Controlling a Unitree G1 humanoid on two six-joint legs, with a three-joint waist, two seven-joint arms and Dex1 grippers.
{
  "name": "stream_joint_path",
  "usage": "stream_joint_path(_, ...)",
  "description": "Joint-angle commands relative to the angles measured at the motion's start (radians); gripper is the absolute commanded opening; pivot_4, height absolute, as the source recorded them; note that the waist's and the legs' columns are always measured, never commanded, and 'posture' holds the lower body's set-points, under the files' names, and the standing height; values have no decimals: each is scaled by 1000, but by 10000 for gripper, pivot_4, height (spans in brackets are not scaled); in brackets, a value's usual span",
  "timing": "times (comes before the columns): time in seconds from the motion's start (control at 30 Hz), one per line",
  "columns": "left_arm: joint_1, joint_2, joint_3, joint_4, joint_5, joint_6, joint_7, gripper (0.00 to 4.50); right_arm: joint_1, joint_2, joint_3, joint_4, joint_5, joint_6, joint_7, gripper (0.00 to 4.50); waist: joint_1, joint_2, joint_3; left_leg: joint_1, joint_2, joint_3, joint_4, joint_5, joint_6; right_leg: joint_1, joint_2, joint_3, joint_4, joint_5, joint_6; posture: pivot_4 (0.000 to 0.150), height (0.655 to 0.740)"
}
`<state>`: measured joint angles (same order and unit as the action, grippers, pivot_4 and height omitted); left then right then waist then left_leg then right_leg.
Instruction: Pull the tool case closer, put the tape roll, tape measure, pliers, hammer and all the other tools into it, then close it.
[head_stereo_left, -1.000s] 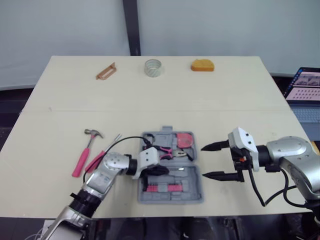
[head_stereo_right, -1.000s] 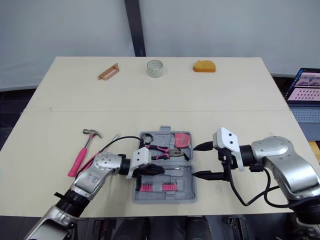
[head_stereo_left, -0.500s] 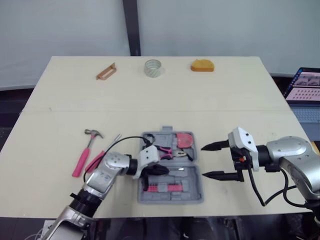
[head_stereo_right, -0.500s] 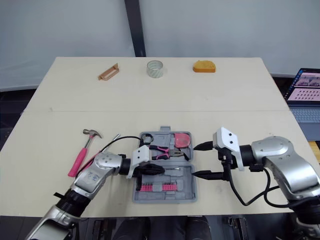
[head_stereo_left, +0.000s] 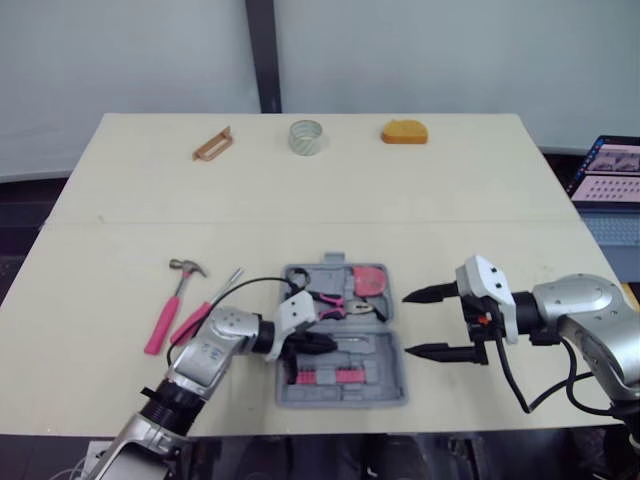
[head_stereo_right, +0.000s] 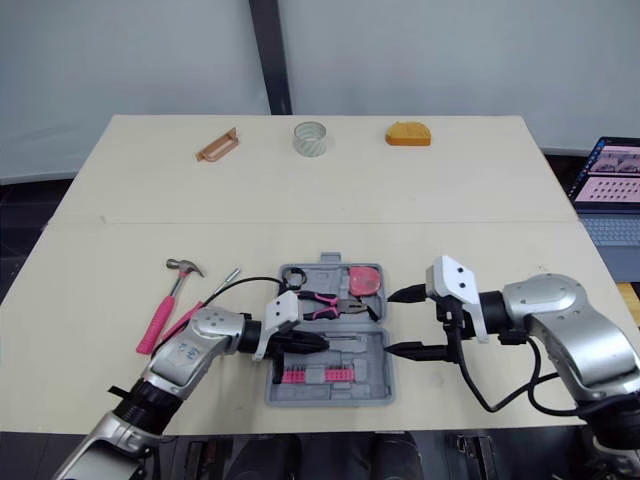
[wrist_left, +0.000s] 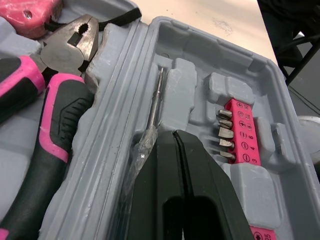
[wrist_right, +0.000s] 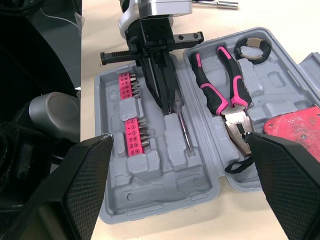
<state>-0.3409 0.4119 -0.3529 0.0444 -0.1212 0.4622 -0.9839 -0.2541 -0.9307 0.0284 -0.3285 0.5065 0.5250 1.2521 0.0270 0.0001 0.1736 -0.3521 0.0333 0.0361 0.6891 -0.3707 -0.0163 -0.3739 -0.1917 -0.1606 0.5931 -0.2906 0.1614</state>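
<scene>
The grey tool case (head_stereo_left: 385, 388) lies open near the table's front edge. Pink-handled pliers (head_stereo_left: 335, 303), a red tool (head_stereo_left: 370, 279), a small black ring (wrist_right: 252, 48) and a pink bit holder (head_stereo_left: 325, 376) are in it. My left gripper (head_stereo_left: 326, 343) is shut over the case's front half, tips at the clear handle of a thin screwdriver (wrist_left: 156, 100) lying in its slot. My right gripper (head_stereo_left: 408, 323) is open just right of the case, holding nothing. A pink-handled hammer (head_stereo_left: 168, 302) and a pink-handled driver (head_stereo_left: 195, 318) lie to the left. Tape roll (head_stereo_left: 306, 136) and orange bread-shaped thing (head_stereo_left: 404, 131) sit at the far edge.
A copper-coloured tool (head_stereo_left: 211, 142) lies at the far left of the table (head_stereo_left: 120, 200). A laptop (head_stereo_left: 608, 170) stands beyond the table's right edge. A wide stretch of bare tabletop separates the case from the far row of objects.
My left gripper's fingers have settled slightly lower over the case's front half. The right arm and the loose tools have not moved.
</scene>
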Motion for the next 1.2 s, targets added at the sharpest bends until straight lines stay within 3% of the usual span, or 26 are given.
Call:
stream_joint_path(0.03, 43, 9, -19, 58, 15, 52, 21, 458, -4, -9, -28, -27, 12, -4, -4, 45000, 0, 1, -1, 0, 0, 0, 0, 0, 0, 0, 0, 0, 0, 0, 0, 1500, 7400)
stream_joint_path(0.37, 40, 25, 26, -56, -74, 88, -31, 458, -7, -9, -33, -28, 23, -1, 2, 45000, -1, 2, -2, 0, 0, 0, -1, 0, 0, 0, 0, 0, 0, 0, 0, 1500, 7400)
stream_joint_path(0.63, 7, 75, 142, -278, -237, 251, -37, 458, 5, -1, -67, -8, 62, 20, -14, 45000, 0, 1, -1, -1, 0, 0, -1, 0, 0, -1, 0, 0, -1, 0, 0, 1500, 7400)
stream_joint_path(0.73, 8, 142, 293, -361, -314, 315, -13, 9259, 37, 0, -132, 32, 91, 56, -44, 45000, -2, 1, -1, -1, 0, 0, -1, 0, 0, -1, 0, 0, -1, 0, 0, 1500, 7400)
stream_joint_path(0.97, 159, 311, 533, -354, -334, 286, 14, 44679, 101, 3, -240, 194, 82, 52, -78, 45000, -4, 1, -1, 0, 0, 0, -4, 0, 0, -2, 0, 0, -2, 0, 0, 1500, 7400)
stream_joint_path(1.1, 324, 366, 736, -289, -313, 220, 53, 44679, 115, 12, -289, 327, 56, 16, -104, 45000, -6, 1, -1, 0, 0, 1, -5, 0, 0, -2, 0, 0, -2, 0, 0, 1500, 7400)
stream_joint_path(1.2, 386, 367, 805, -273, -310, 188, 88, 44679, 112, 16, -301, 396, 40, -13, -108, 45000, -2, 1, -1, 0, 0, 2, -5, 0, 0, -2, 0, 1, -2, 0, 0, 1500, 7400)
